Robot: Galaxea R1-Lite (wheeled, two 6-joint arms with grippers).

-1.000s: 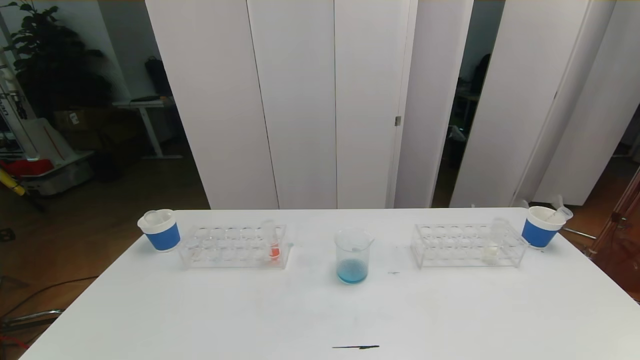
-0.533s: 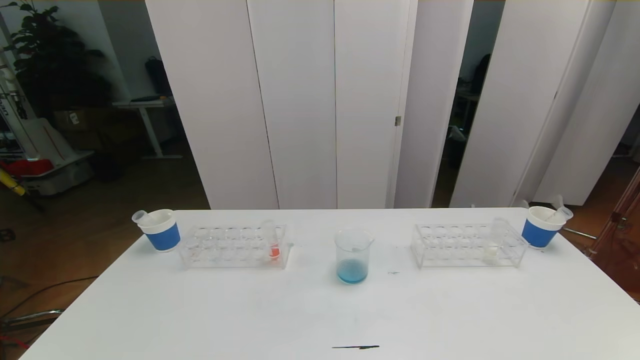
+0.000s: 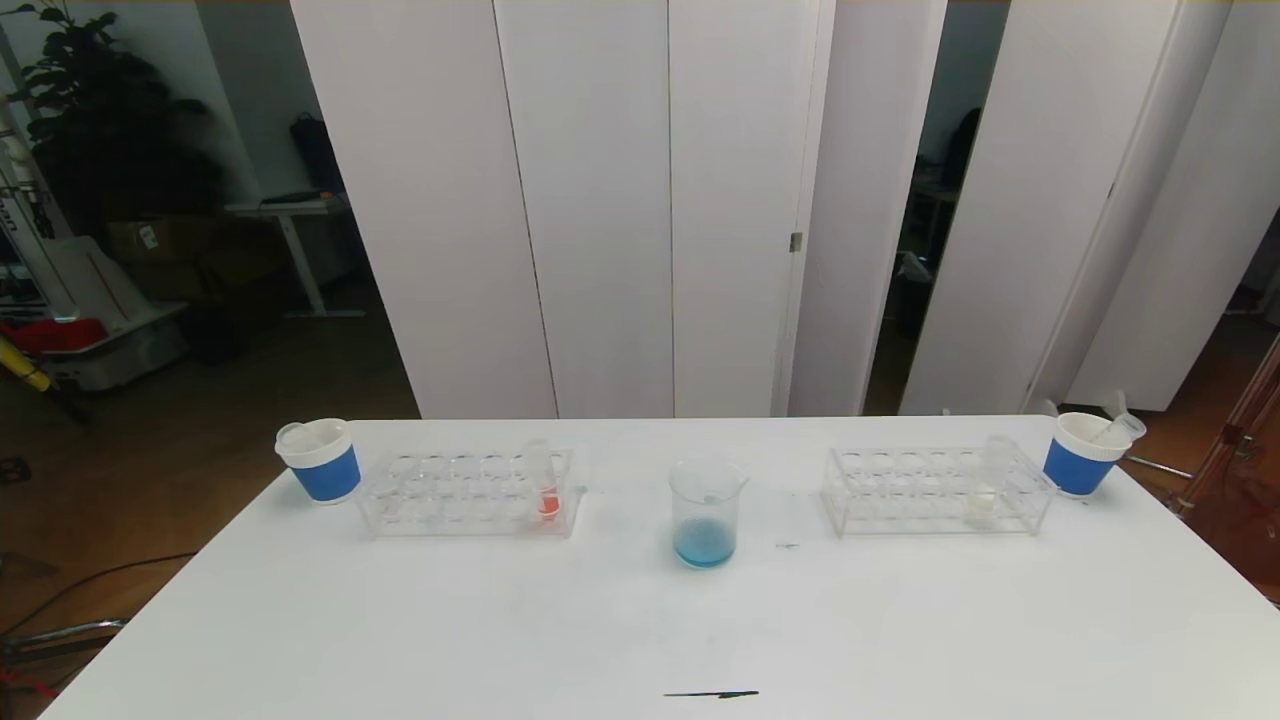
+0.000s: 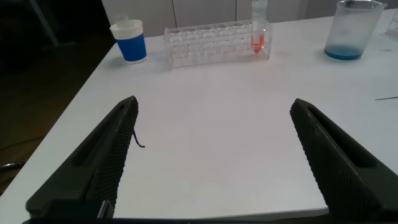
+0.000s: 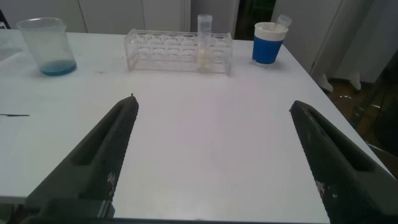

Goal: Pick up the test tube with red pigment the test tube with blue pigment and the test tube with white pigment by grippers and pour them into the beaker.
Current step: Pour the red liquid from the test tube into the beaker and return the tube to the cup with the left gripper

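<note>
Head view shows the white table point(image 3: 640, 620) but none of my arms. Only my wrist views show my end effectors.

On my left side a blue and white paper cup point(image 3: 319, 461) stands near the far table edge with an empty tube point(image 3: 291, 435) in it. Just beside it is the left clear rack point(image 3: 468, 492). The test tube with red pigment point(image 3: 546, 481) stands straight up in the end of that rack nearest the beaker, mouth up, red at the bottom.

The beaker point(image 3: 707, 512) stands upright in the middle of the table, with blue liquid at its bottom.

The right clear rack point(image 3: 935, 489) comes next. The test tube with white pigment point(image 3: 988, 482) stands straight up in it, near the end away from the beaker, with pale cream at the bottom. Another blue and white cup point(image 3: 1084, 456) stands just beside that rack, with tubes leaning in it.

My left end effector point(image 4: 211, 158) hangs over the near part of the table, well apart from the left rack, fingers spread wide and holding nothing. My right end effector point(image 5: 211, 158) hangs the same way on the right side, fingers spread wide, well apart from the right rack.
</note>
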